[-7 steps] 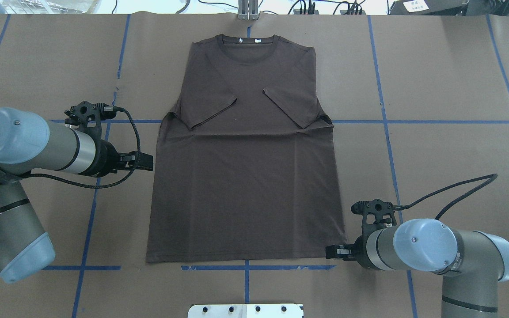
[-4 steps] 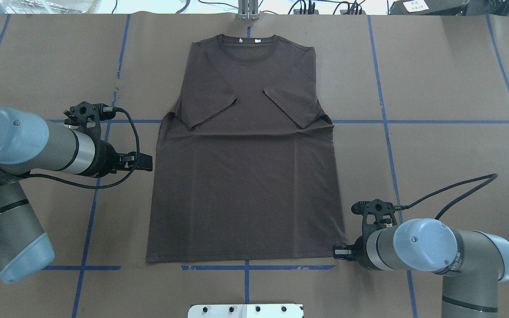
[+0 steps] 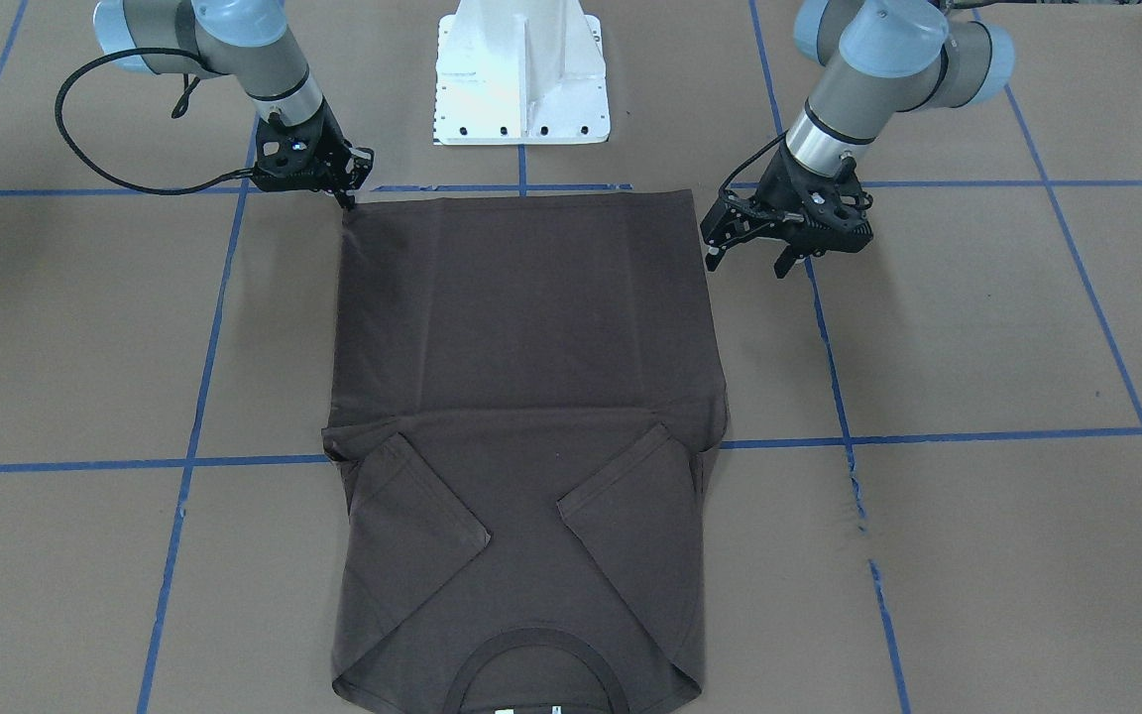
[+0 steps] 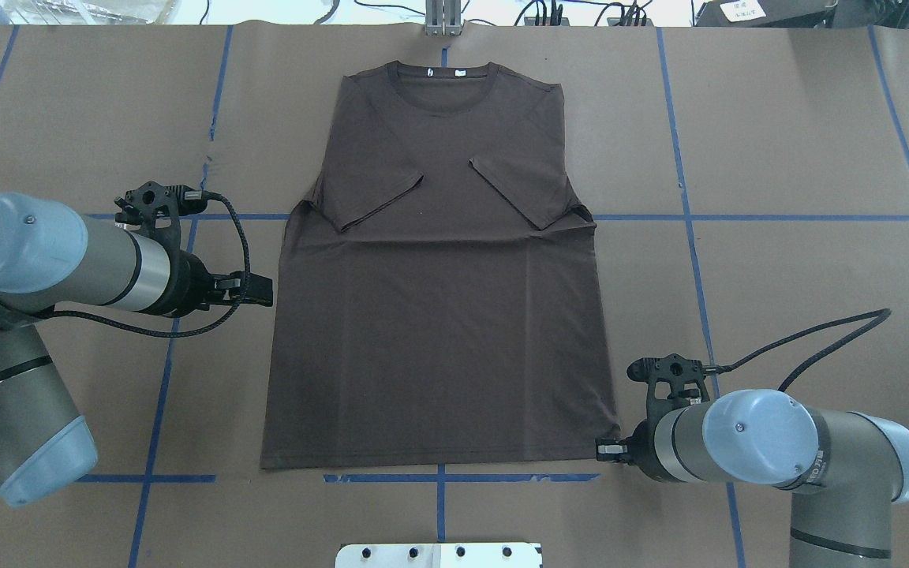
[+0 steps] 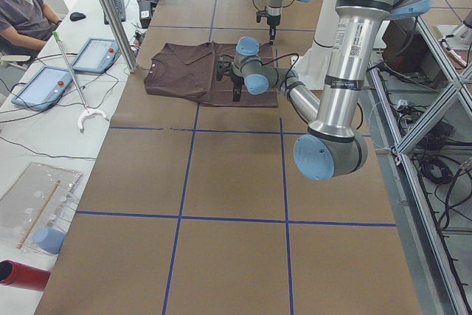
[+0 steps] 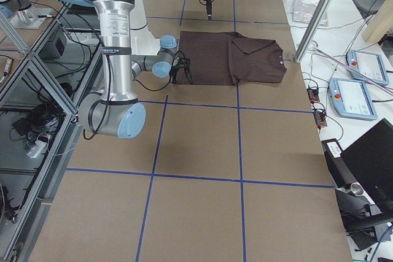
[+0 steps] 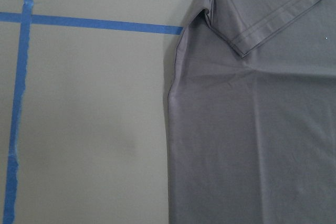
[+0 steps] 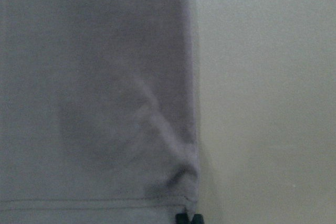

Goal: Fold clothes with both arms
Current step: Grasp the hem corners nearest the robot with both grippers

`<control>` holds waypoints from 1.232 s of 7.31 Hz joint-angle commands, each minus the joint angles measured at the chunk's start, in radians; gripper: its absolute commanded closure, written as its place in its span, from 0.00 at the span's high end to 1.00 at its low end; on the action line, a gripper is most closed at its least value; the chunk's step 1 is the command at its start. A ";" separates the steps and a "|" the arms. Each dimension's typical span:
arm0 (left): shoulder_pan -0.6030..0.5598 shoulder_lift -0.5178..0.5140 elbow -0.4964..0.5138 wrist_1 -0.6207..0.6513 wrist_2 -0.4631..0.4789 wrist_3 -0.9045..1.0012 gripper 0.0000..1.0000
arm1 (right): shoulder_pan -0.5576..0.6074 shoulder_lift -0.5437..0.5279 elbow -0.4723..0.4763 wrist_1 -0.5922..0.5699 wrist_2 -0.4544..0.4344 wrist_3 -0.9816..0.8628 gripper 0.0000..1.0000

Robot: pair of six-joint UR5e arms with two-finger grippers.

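The dark brown T-shirt lies flat on the brown table cover, collar at the far side and both sleeves folded in over the chest; it also shows in the front view. My right gripper is at the shirt's near right hem corner, shut on it; the right wrist view shows the cloth puckered at the fingertips. My left gripper is open and empty, just beside the shirt's left edge. The left wrist view shows that edge and the folded sleeve.
The white pedestal base stands at the near table edge. Blue tape lines cross the cover. A metal post stands past the collar. Tablets and a seated person are beyond the far edge.
My right gripper's fingers have drawn together at the hem corner, from spread wide to narrow. My left gripper has hardly moved. The shirt lies as before.
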 commanded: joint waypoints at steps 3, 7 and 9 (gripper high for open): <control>0.081 0.002 -0.015 -0.010 0.027 -0.234 0.91 | 0.007 -0.020 0.062 -0.001 0.003 0.000 0.00; 0.394 0.100 -0.072 0.005 0.289 -0.583 0.99 | 0.009 -0.004 0.077 0.002 0.008 -0.002 0.00; 0.439 0.091 -0.069 0.048 0.308 -0.637 0.98 | 0.011 -0.001 0.077 0.003 0.008 -0.002 0.00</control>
